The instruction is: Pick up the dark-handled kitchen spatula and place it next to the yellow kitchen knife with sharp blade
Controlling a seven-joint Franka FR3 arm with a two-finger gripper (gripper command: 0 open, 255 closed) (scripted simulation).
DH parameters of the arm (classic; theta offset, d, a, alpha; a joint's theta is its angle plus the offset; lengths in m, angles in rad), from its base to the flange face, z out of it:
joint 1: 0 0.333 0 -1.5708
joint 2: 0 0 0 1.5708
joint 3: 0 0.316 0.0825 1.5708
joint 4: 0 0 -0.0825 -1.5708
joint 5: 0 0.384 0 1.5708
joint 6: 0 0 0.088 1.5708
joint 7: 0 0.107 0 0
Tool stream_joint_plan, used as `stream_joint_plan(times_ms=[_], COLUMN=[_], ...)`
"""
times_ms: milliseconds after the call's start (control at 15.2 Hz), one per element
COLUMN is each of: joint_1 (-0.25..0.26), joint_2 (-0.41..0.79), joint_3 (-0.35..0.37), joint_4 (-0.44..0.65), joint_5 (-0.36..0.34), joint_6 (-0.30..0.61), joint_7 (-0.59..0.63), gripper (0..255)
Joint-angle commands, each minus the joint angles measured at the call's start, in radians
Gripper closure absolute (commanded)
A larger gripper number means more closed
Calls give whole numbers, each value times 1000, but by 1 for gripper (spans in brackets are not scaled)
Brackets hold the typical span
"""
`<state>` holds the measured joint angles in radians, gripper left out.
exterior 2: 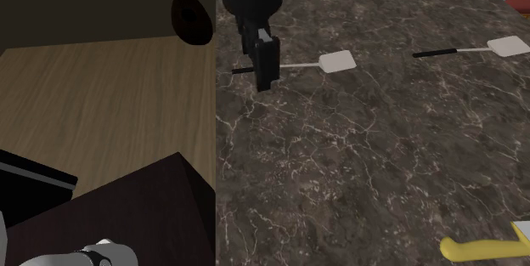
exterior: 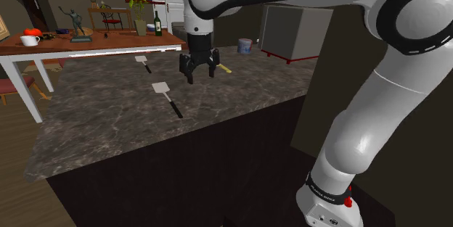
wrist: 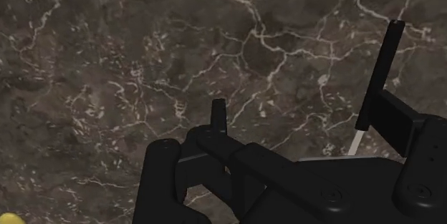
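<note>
Two white-bladed spatulas with black handles lie on the dark marble counter [exterior: 109, 128]. The nearer spatula [exterior: 166, 95] [exterior 2: 337, 62] points its handle [exterior 2: 240, 70] [wrist: 380, 69] at the counter's edge. My gripper [exterior: 201, 73] [exterior 2: 265, 62] [wrist: 304, 112] hangs open just above that handle. In the wrist view the handle runs past the inner side of one finger [wrist: 395, 119], between the two. The second spatula [exterior: 144, 62] [exterior 2: 476, 49] lies farther off. The yellow-handled knife [exterior: 225, 67] [exterior 2: 480, 246] rests on the counter beyond the gripper in the shoulder view.
A wooden table [exterior: 109, 44] behind the counter carries a wine bottle [exterior: 157, 24], a white mug [exterior: 30, 40] and a figurine [exterior: 76, 22]. A grey cabinet [exterior: 294, 33] and a blue bucket [exterior: 245, 45] stand farther back. The counter drops off close to the nearer spatula's handle.
</note>
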<state>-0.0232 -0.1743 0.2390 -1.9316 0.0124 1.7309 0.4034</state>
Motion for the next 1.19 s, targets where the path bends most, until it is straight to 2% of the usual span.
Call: stream_joint_plan(times_ms=[0,594,1122], joint_1=[4,48,47], joint_2=[86,478,475], joint_3=[18,35,33], joint_4=[66,461,355], joint_5=[-5,-53,-53], joint_6=[13,-19,84], joint_7=[61,273,273], gripper=[0,0,0])
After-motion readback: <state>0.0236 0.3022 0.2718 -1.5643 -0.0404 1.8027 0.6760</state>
